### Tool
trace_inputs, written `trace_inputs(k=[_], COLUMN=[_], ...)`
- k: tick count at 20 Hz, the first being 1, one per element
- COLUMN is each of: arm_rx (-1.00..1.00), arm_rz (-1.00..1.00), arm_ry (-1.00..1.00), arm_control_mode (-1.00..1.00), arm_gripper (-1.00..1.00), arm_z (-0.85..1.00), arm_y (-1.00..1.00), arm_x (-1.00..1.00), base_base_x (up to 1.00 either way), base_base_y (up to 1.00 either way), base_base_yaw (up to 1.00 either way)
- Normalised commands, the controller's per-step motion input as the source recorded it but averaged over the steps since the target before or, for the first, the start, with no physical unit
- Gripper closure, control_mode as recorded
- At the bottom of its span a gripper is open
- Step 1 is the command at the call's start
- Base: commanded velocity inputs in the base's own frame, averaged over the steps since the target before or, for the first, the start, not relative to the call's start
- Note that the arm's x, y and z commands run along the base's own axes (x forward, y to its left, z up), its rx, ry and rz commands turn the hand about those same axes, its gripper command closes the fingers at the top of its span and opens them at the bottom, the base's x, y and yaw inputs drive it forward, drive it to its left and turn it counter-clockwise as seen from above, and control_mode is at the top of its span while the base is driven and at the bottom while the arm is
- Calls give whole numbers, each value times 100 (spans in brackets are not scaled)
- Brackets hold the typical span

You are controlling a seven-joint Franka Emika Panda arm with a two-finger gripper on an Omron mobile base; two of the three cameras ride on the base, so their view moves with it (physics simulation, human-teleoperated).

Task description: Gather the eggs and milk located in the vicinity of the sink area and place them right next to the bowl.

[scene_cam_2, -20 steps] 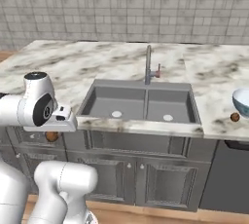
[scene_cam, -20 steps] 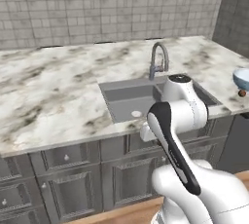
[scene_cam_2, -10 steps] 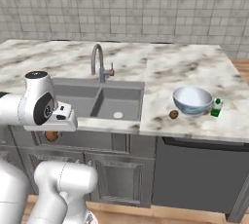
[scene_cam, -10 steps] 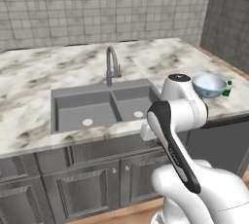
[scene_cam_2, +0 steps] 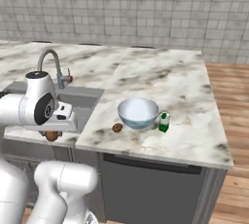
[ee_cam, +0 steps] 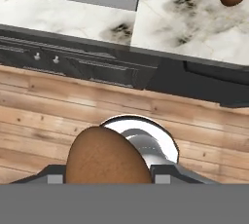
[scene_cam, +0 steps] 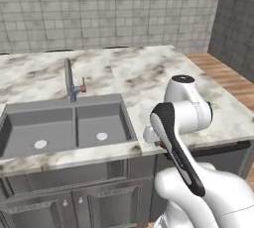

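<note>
Sliding leftward across both base views since half a second ago, sink [scene_cam: 64, 123] and faucet [scene_cam: 69, 79] shifting with the driving base, not by themselves. Gripping a brown egg [ee_cam: 108, 157] in the gripper [scene_cam_2: 52, 135], jaws closed around it, hanging out in front of the counter edge [scene_cam_2: 146, 151] over the wooden floor [ee_cam: 73, 106]. Sitting on the marble to the sink's right: pale bowl [scene_cam_2: 138, 113], a second egg [scene_cam_2: 117, 127] just beside its left side, milk [scene_cam_2: 164, 121] just beside its right side, standing upright
</note>
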Motion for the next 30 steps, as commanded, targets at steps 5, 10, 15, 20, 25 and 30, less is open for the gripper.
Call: trace_inputs(k=[5,10,15,20,25,30], arm_rx=[0,0,0,0,5,15], arm_rz=[0,0,0,0,0,0], arm_ry=[0,0,0,0,0,-1], arm_control_mode=[100,100,100,100,-100,-100], arm_gripper=[100,100,100,100,100,100], arm_z=[0,0,0,0,-11,-38], arm_y=[0,0,0,0,-7,-49], arm_x=[0,0,0,0,0,0], base_base_x=[69,54,0,0,0,0], base_base_y=[-45,1,0,0,0,0], base_base_yaw=[-4,-23,0,0,0,0])
